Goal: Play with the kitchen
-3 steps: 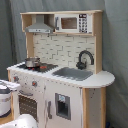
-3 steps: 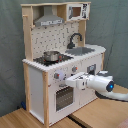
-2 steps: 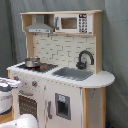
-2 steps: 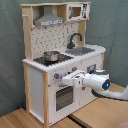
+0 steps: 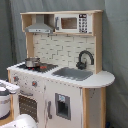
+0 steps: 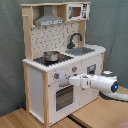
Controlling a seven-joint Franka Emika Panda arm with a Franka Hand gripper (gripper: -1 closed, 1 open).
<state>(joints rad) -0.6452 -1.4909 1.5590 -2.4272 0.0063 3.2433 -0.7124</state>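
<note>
Kitchen [image 6: 60, 60], front panel: gripper [image 6: 71, 80] stood at knobs [image 6: 56, 76]; jaws' state indiscernible. Risk: misaligned push could glance off or tip unit.

Two front-on exterior views of the kitchen [image 5: 59, 70] [image 6: 60, 60], from opposite front corners, at similar middle distance.

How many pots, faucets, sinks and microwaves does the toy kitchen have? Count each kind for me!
Pots: 1, the metal pot on the stovetop
Faucets: 1, the black faucet
Sinks: 1, the grey sink
Microwaves: 1, the microwave up top
Total: 4
</note>
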